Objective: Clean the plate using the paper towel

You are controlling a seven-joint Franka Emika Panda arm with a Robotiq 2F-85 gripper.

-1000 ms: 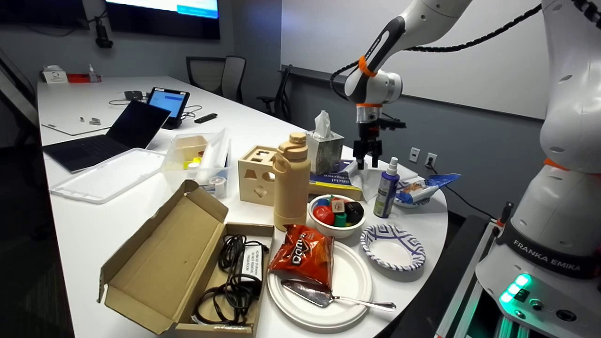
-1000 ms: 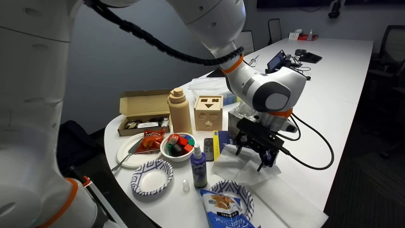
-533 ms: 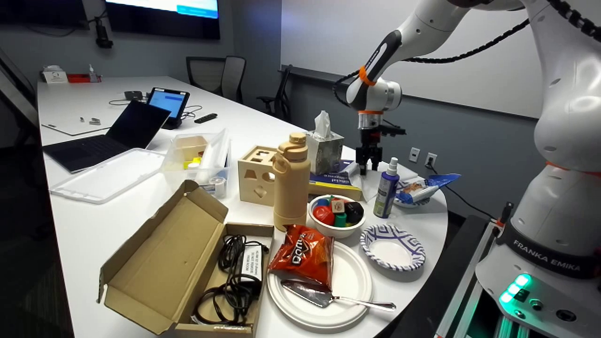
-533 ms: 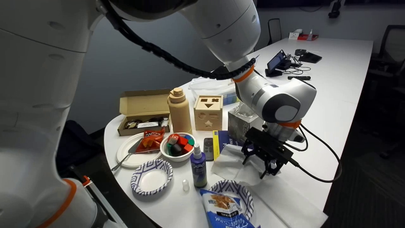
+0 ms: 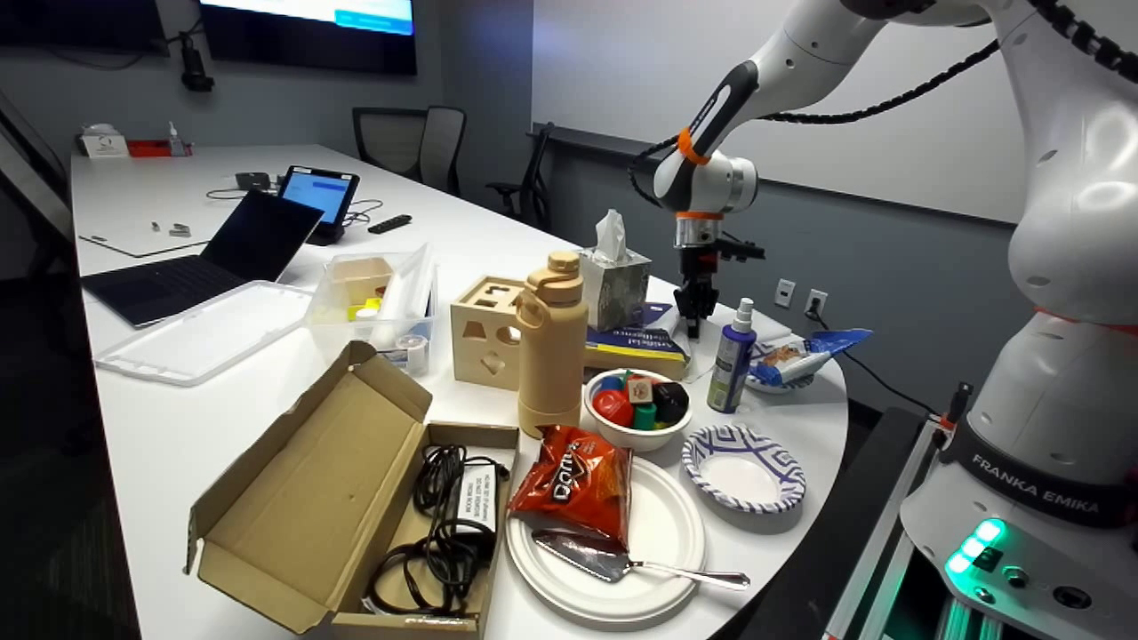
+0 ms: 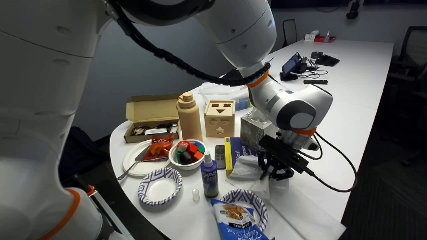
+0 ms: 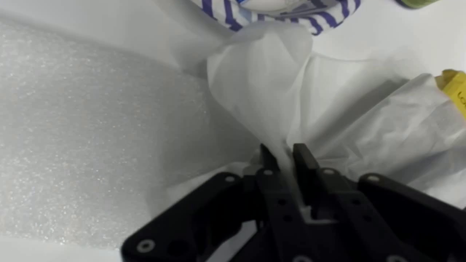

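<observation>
The plate (image 6: 160, 189), patterned in blue and white, sits on the counter (image 6: 186, 217) well apart from the gripper (image 7: 283, 152), nearer the robot's base (image 5: 1036, 484). We see the gripper pinching the paper towel (image 7: 260, 78): a gathered fold runs between its 2 fingers (image 7: 306, 158), while the rest lies crumpled beneath and beside them, reaching the book (image 6: 238, 150). Between the gripper and the plate stands the spray bottle (image 6: 210, 179), upright. Just past the pinched fold we find a 2nd patterned plate (image 6: 260, 208) with a snack bag (image 6: 235, 220) on it. The tissue box (image 5: 615, 292) is near the gripper, and a flat white sheet (image 7: 98, 138) lies just beside it. We cannot tell whether the fingers touch the counter.
</observation>
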